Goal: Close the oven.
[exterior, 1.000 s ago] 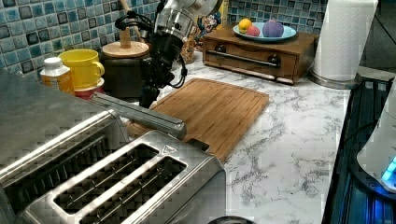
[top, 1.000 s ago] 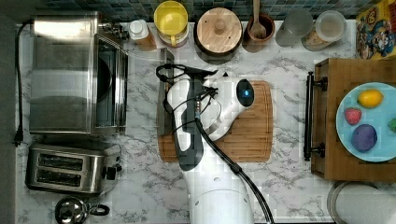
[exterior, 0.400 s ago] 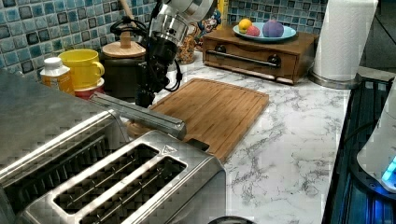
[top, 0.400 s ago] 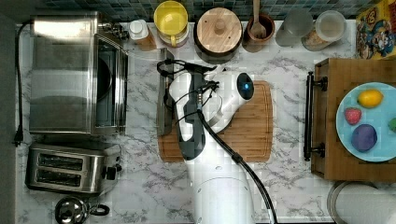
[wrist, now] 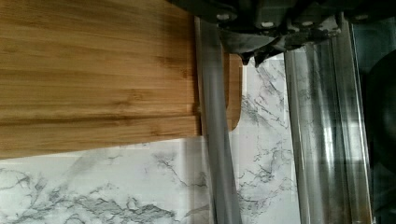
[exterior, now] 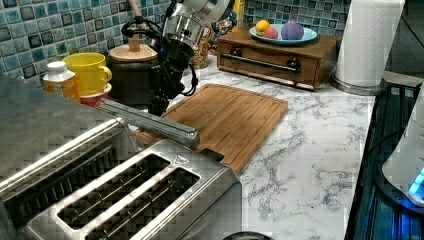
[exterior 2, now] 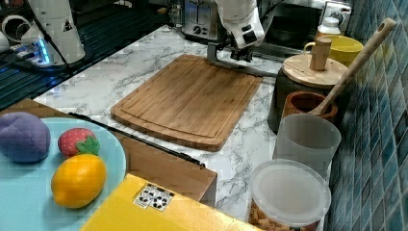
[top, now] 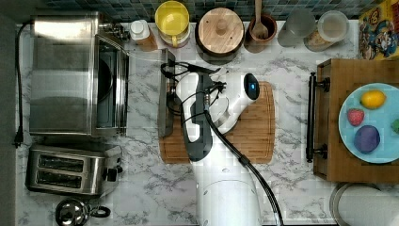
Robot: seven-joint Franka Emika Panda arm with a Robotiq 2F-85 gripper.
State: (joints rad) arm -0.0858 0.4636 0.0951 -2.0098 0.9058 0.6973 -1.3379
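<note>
The oven (top: 66,75) is seen at the upper left of the top view, with its door (top: 141,94) still dropped open and lying roughly flat over the marble counter (top: 291,188); the dark cavity is exposed, so nothing of the closing is done yet. The door's bar handle (top: 165,94) is at the outer edge, over the top view's left edge of the cutting board (top: 249,136). The gripper (exterior: 159,102) is placed right at that handle, near its middle; contact looks likely in the left view, but it cannot be confirmed. The fingers are nearly together. Judged remaining: the whole upward swing of the door until it is latched against the oven front. The toaster (top: 70,169) is sat just below the oven in the top view, and the yellow mug (top: 172,21) just beyond the door's far corner, both apparently clear of the swing.
</note>
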